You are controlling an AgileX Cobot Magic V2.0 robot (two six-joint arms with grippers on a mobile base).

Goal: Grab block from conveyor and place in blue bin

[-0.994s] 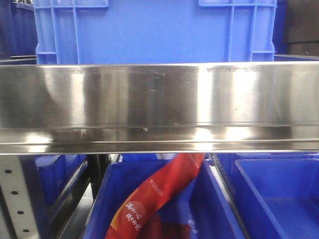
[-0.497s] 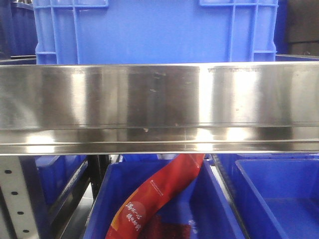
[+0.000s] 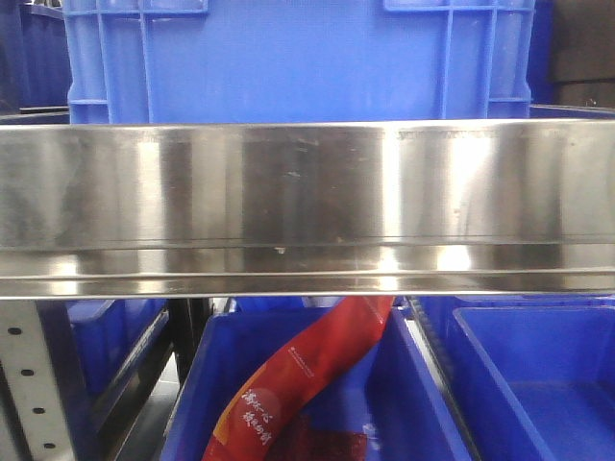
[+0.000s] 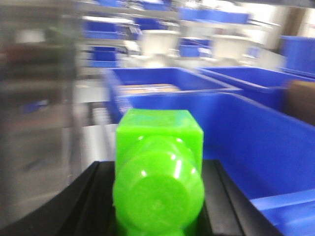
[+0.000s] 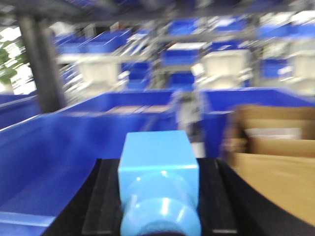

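In the left wrist view a bright green block (image 4: 158,172) with a rounded near end sits between the black fingers (image 4: 91,196) of my left gripper (image 4: 158,201), which is shut on it. A blue bin (image 4: 256,142) lies just beyond and to the right of it. In the right wrist view my right gripper (image 5: 158,201) is shut on a light blue block (image 5: 158,167), and a blue bin (image 5: 54,157) stretches away on its left. The conveyor is out of view. Both wrist views are blurred.
A wide polished steel beam (image 3: 307,202) fills the front view, with a large blue crate (image 3: 298,58) behind it. Below it are blue bins (image 3: 519,375), one holding a red packet (image 3: 307,370). Brown cardboard boxes (image 5: 275,162) stand to the right of the right gripper.
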